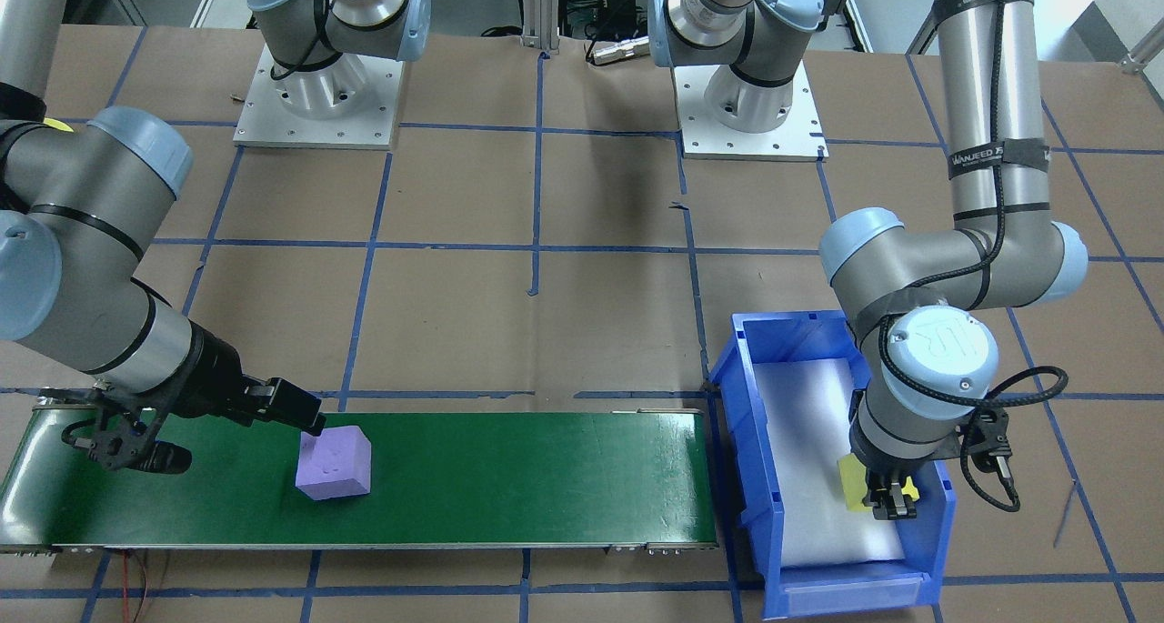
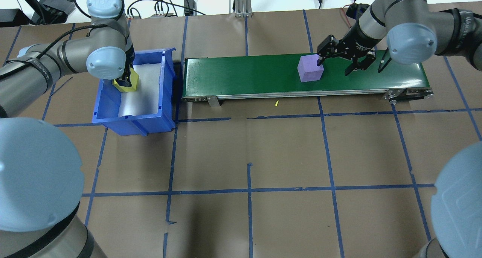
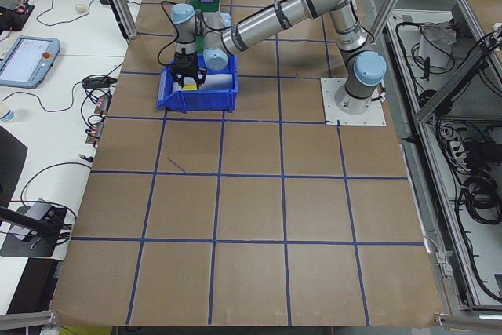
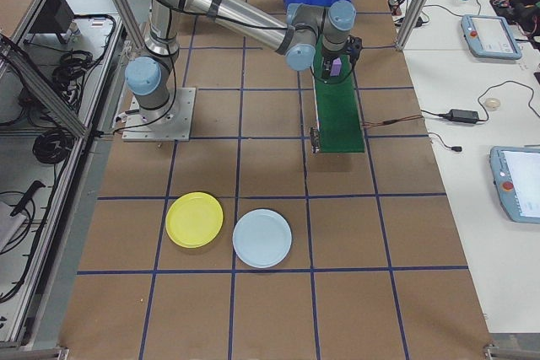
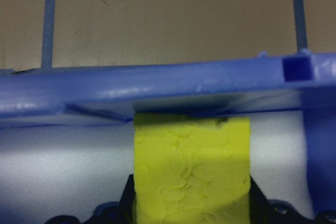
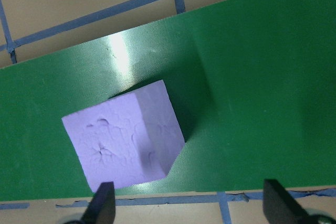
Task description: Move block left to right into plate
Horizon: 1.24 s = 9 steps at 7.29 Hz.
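Inside the blue bin (image 2: 165, 84), the yellow block (image 2: 126, 85) sits between the closed fingers of the left gripper (image 2: 127, 81), against the bin's wall on the side away from the conveyor. The left wrist view shows the block (image 5: 191, 169) filling the gap between the jaws, just below the bin's rim (image 5: 157, 85). White padding (image 1: 809, 459) lines the bin floor. From the front-facing view the left gripper (image 1: 891, 505) points down at a slight tilt with the block (image 1: 855, 482) in its clamp.

Well apart from the bin, the yellow plate (image 4: 195, 219) lies on the brown papered surface (image 4: 253, 292) at the robot's right end, just beside a pale blue plate (image 4: 261, 238). Neither plate holds anything.

Between bin and plates runs a green conveyor belt (image 2: 256, 77). A purple block (image 2: 310, 68) rests on it. The right gripper (image 2: 335, 60) hangs over the belt with jaws spread wide, holding nothing; one fingertip is at the purple block's edge, though contact cannot be confirmed. The right wrist view shows the purple block (image 6: 125, 135) tilted relative to the fingers (image 6: 103, 205), which straddle empty space.
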### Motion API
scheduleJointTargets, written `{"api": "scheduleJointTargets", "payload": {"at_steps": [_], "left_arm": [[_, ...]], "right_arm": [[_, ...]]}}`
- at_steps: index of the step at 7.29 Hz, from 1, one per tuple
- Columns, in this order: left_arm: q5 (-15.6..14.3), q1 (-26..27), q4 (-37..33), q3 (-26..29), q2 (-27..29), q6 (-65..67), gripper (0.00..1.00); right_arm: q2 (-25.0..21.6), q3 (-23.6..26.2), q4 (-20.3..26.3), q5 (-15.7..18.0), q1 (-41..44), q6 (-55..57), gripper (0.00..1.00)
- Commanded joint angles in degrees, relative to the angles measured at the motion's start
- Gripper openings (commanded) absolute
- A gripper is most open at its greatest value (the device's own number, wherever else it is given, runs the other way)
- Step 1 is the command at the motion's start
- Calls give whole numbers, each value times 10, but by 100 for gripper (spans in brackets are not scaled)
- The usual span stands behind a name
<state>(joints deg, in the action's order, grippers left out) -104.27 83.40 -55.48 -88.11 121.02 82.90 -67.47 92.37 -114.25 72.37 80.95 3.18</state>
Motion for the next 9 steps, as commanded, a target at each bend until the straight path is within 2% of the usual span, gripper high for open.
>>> {"api": "scheduleJointTargets", "payload": {"at_steps": [1,2,3,4,5,6,7,8,9], "left_arm": [[6,3,-5,0,-26,-5,54],[19,18,-7,0,-49,1,55],[53,32,-36,2,-80,3,54],[62,38,-52,2,-100,11,54],[61,61,-55,3,-111,28,54],[62,101,-55,3,-114,65,54],[68,134,-54,3,-112,94,54],[86,146,-53,3,-111,123,54],[87,163,-45,2,-102,127,53]], "right_arm": [[4,1,-4,0,0,-6,98],[10,1,-7,0,0,-10,97],[20,0,-21,0,0,-10,97],[28,-1,-37,0,0,-11,97],[36,-1,-47,0,0,-25,86],[44,0,-54,9,0,-76,55],[40,-6,-54,34,-1,-104,32],[35,-30,-50,67,-3,-133,25],[19,-35,-45,114,-10,-217,24]]}}
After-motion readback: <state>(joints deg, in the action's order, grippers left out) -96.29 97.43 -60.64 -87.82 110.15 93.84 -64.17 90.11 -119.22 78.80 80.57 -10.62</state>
